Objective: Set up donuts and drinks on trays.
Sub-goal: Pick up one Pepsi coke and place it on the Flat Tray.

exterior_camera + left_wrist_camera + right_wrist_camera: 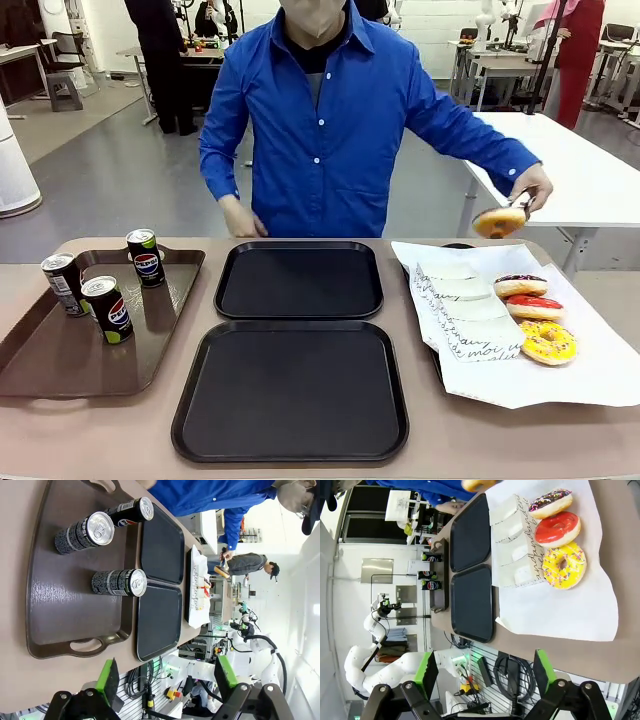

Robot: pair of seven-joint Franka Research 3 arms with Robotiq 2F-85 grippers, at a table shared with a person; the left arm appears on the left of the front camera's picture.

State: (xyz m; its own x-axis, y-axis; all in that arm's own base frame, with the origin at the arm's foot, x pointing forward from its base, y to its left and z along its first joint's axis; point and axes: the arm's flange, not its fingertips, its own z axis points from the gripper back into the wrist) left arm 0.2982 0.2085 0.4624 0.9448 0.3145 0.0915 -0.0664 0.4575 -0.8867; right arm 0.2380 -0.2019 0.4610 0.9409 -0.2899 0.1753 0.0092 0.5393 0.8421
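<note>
Three Pepsi cans [108, 308] stand upright on the brown tray [60, 360] at the robot's left. The two black trays [298, 280] lie one behind the other in the middle of the table. At the right, chocolate, red and yellow donuts [533, 306] lie in a row on white paper [590, 380], just beside overlapping paper sleeves [460, 305]. The person's hand [535, 185] grips tongs [522, 203] clamped on a glazed donut [499, 222], held in the air near the paper's far edge. The left gripper [166, 675] and right gripper [484, 667] both stand spread wide, with nothing between their pads.
</note>
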